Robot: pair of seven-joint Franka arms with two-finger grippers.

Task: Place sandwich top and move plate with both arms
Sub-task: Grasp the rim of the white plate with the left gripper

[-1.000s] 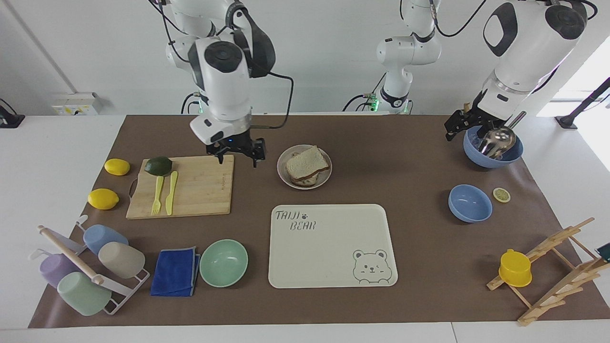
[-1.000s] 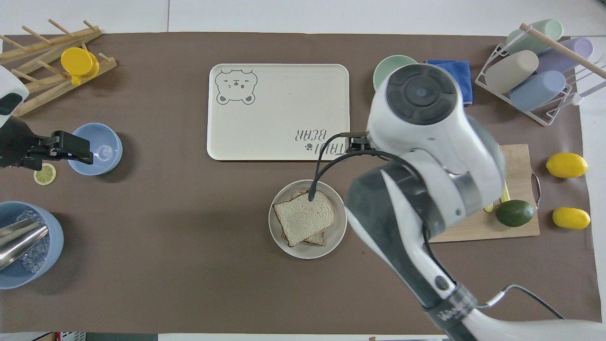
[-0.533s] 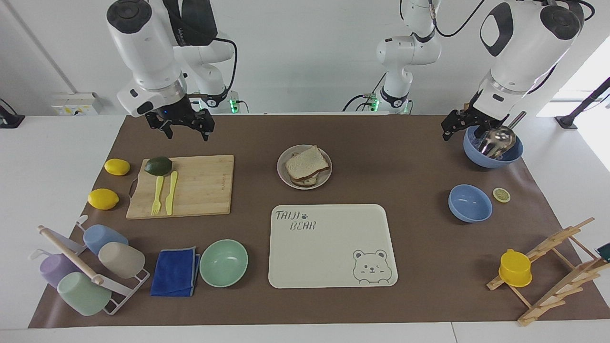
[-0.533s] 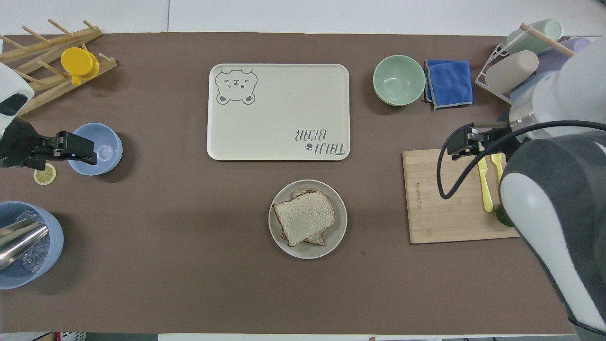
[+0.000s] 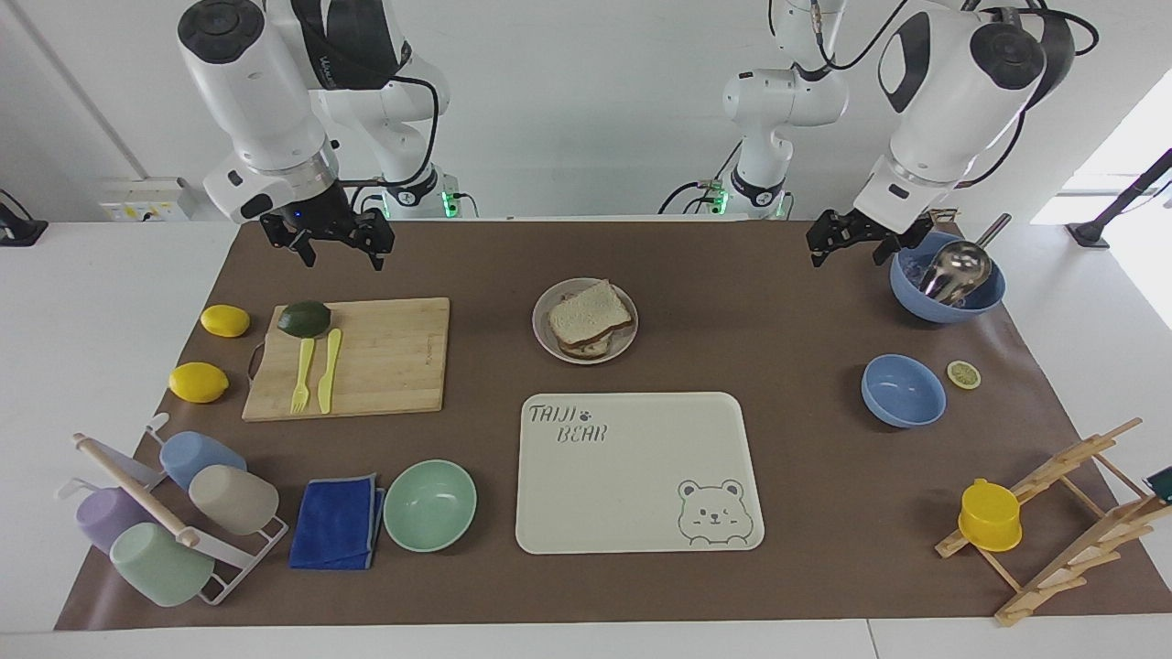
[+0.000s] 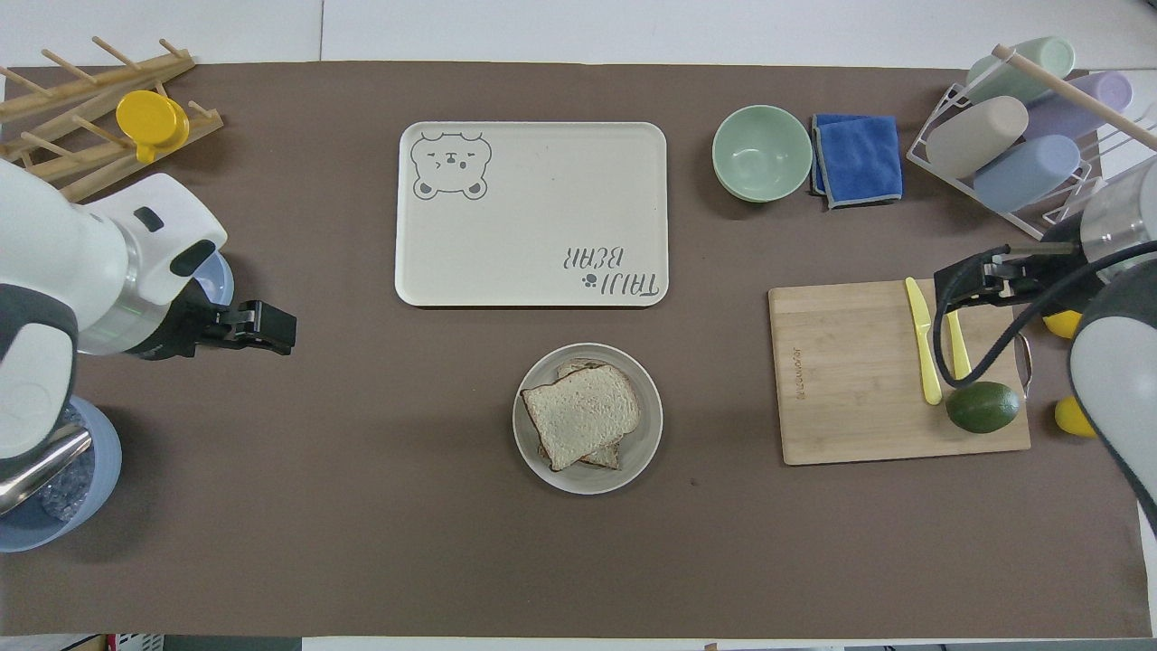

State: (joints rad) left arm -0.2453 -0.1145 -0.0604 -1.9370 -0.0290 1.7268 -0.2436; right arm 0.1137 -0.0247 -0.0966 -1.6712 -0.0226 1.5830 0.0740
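Both arms have shifted since a second ago: the right gripper point(image 5: 337, 247), which hung over the board's point(image 5: 385, 366) corner beside the plate point(image 5: 626, 343), has swung up and away toward its own end of the table, and the left gripper point(image 5: 847, 240) has drifted away from the small blue bowl toward the middle.

Facing view: the top slice point(image 5: 591, 313) lies on the sandwich, skewed a little over the slice beneath, all on the plate, which sits on the mat nearer the robots than the tray point(image 5: 632, 485). Right gripper hangs in the air over the mat by the board's robot-side edge, fingers spread, nothing in them. Left gripper hangs over bare mat beside the small blue bowl, fingers apart and empty.

Overhead view: plate point(image 6: 644, 443) and top slice point(image 6: 578, 414) sit mid-table, well apart from both grippers. Left gripper point(image 6: 262, 327) juts out beside the small blue bowl point(image 6: 220, 276), which its wrist mostly covers. Right gripper point(image 6: 972, 280) shows over the board point(image 6: 841, 380), near the yellow knife point(image 6: 920, 348) and avocado point(image 6: 982, 407)
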